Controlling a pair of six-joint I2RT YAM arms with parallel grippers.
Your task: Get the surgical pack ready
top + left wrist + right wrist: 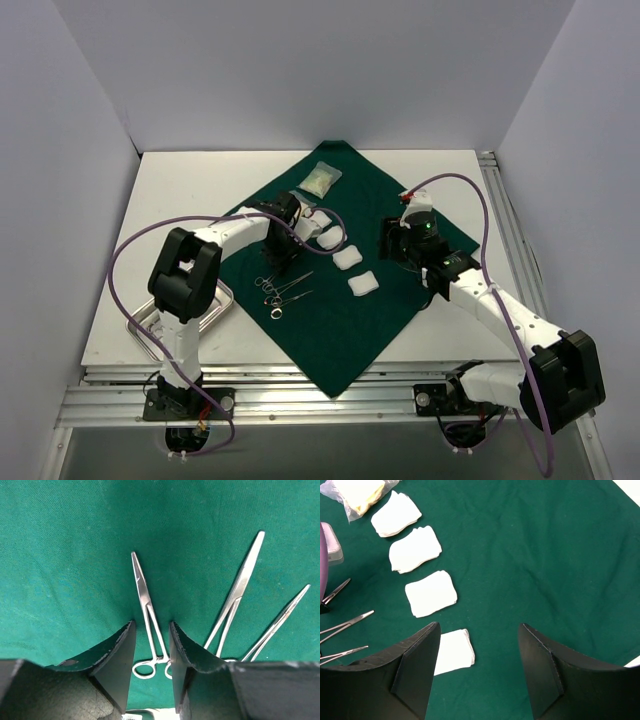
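**Q:** Which step is shown?

**A:** Arranging the instruments, I judge. My left gripper (152,625), jaws apart, straddles the clamp (145,597) at its shanks on the green cloth (75,555). Next I would close squarely and lift. My right gripper (479,627) hangs open near the gauze pads (431,593).

Bright, even light; soft shadows.

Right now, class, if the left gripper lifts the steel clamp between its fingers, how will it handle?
The steel clamp looks thin and polished: probably stiff, and slippery in the left gripper. It lies flat on the green drape, so a pinch may catch cloth. Its ringed end may sag.
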